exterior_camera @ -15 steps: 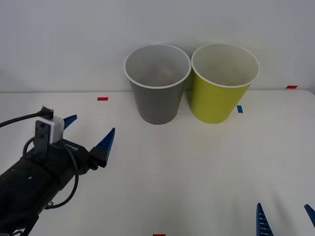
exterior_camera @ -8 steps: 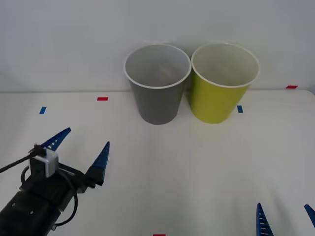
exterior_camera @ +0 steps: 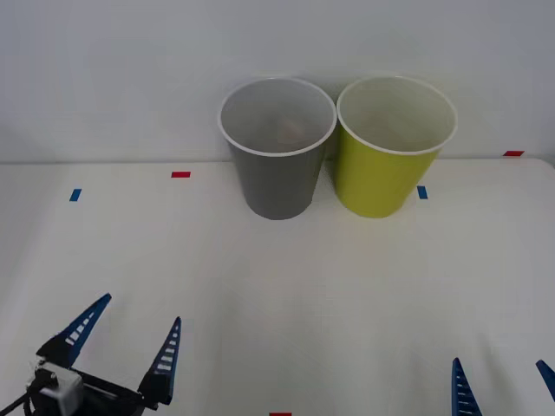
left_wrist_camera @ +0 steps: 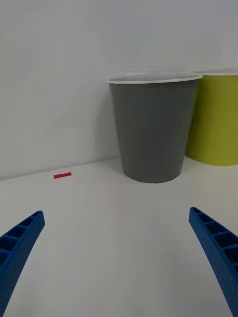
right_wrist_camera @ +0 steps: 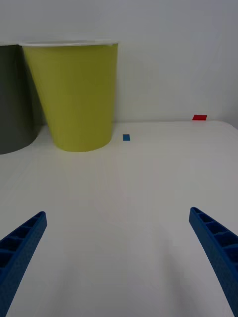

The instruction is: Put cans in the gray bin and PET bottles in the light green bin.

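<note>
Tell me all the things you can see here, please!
gray bin: one, dark gray with a white rim, at the far side of the table, left of the green bin; something pale reddish lies inside, too dim to name.
green bin: one, yellow-green with a white rim, close beside the gray bin.
tape marks: two red, two blue, on the far part of the table, plus a red one at the near edge.
table: one, white.
left gripper: blue fingers, open, near left corner.
right gripper: blue fingers, open, near right corner.
</note>
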{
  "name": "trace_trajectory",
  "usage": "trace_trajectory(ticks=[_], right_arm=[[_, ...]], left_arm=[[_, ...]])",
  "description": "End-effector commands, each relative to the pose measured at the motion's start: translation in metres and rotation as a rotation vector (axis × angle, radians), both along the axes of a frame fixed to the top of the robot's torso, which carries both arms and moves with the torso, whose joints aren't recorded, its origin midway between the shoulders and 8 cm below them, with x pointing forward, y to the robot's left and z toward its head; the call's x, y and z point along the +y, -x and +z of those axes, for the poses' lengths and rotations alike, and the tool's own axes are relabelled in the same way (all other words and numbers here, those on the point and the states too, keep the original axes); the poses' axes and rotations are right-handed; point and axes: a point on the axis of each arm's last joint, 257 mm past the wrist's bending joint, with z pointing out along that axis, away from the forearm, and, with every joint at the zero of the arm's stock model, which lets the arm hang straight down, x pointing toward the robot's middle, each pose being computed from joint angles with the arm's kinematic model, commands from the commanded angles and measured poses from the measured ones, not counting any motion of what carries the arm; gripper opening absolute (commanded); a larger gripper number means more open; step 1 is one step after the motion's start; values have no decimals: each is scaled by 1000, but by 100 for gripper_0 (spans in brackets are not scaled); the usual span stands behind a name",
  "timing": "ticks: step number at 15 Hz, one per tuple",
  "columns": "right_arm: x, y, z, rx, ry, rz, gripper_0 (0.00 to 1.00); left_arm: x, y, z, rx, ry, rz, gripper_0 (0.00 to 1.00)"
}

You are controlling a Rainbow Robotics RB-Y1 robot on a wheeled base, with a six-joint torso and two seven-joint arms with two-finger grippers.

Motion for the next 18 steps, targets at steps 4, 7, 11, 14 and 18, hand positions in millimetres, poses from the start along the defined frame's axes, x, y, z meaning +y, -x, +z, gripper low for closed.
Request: trace_trajectory(ticks=[4,7,11,14,18], right_arm=[[0,0,0,0,0,0,100],[0,0,0,0,0,0,100],[0,0,0,0,0,0,100],[0,0,0,0,0,0,100],[0,0,0,0,0,0,100]], left_arm=[[27,54,-26,75,-21,93,100],[30,63,-23,65,-23,114,100],[27,67,-28,72,-41,110,100],[27,67,-28,72,-41,110,100],[27,67,-28,72,-41,110,100]])
